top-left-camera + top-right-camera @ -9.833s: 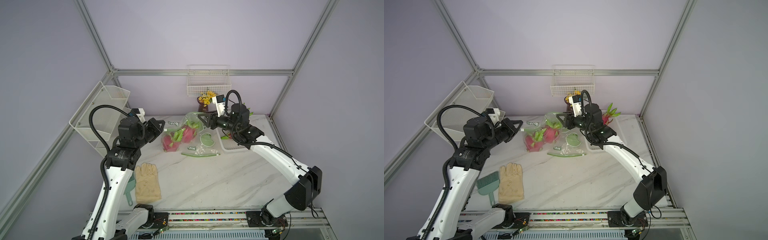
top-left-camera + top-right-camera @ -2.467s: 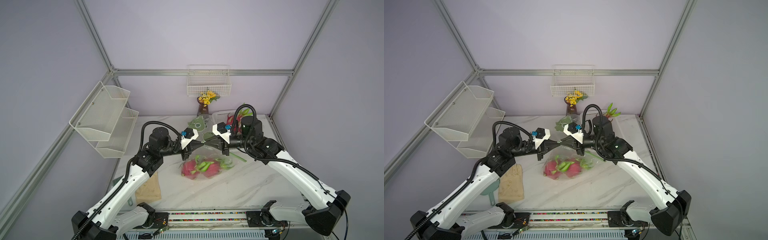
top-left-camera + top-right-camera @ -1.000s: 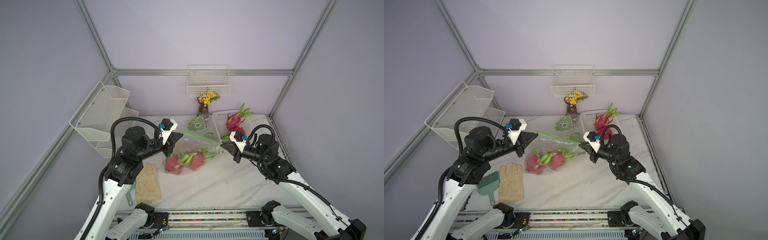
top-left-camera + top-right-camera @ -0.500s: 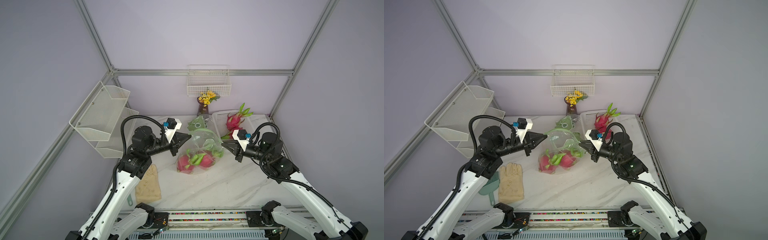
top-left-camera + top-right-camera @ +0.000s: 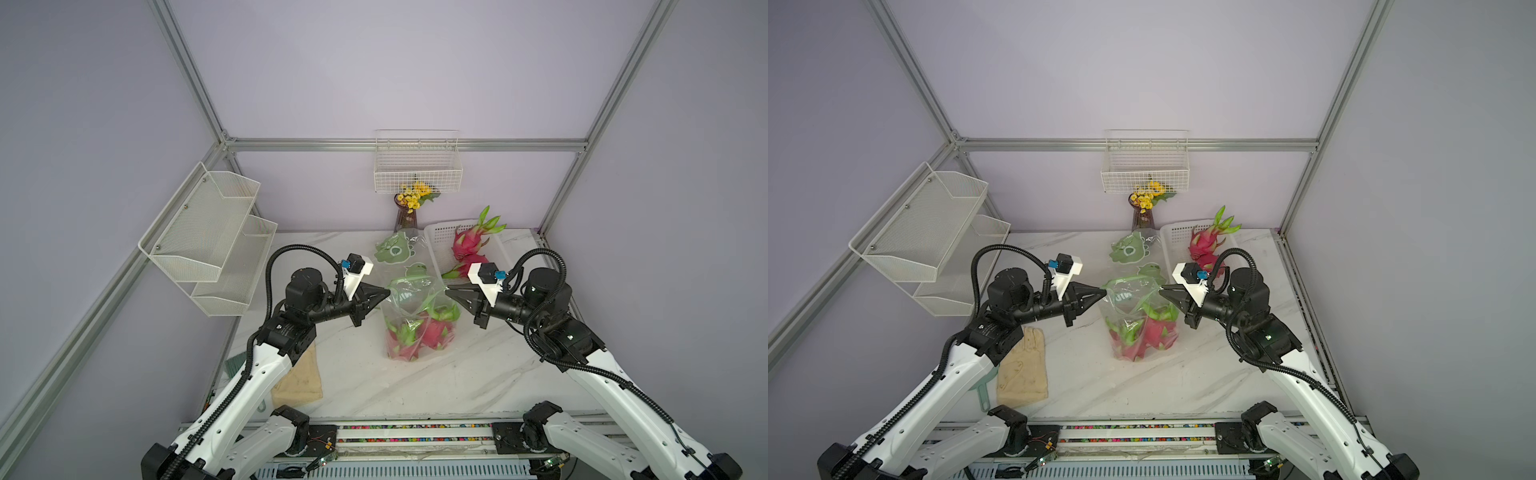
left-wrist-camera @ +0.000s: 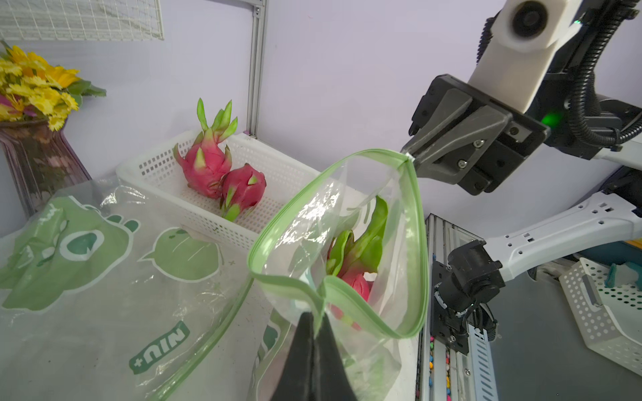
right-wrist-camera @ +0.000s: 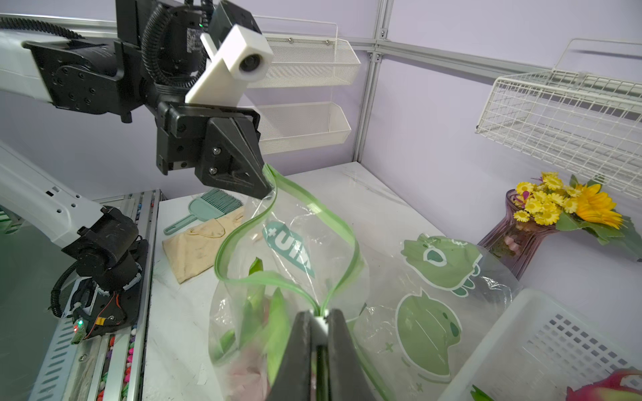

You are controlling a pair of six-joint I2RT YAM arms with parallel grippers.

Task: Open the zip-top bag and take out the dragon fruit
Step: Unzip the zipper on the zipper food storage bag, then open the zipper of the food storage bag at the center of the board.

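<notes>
The clear zip-top bag (image 5: 409, 299) (image 5: 1133, 301) hangs upright over the table's middle, its green zip rim (image 6: 415, 225) gaping in a wide loop. Two magenta dragon fruit (image 5: 419, 332) (image 5: 1146, 332) with green scales lie in its bottom and show through the mouth (image 6: 354, 277). My left gripper (image 5: 386, 293) (image 6: 314, 319) is shut on the left end of the rim. My right gripper (image 5: 448, 292) (image 7: 319, 317) is shut on the opposite end, where a small white piece sits between its fingers. Each gripper faces the other across the bag.
A white basket (image 5: 440, 241) at the back right holds two more dragon fruit (image 5: 467, 245). An empty green-printed bag lies behind the held one, beside a flower vase (image 5: 409, 208). A beige glove (image 5: 299, 378) and teal brush (image 5: 984, 390) lie front left. Wire shelves (image 5: 208, 232) hang left.
My left gripper has come toward the right one from a wide stretch. The zip rim went from a taut line to an open loop, and the bag shifted right toward the table's middle.
</notes>
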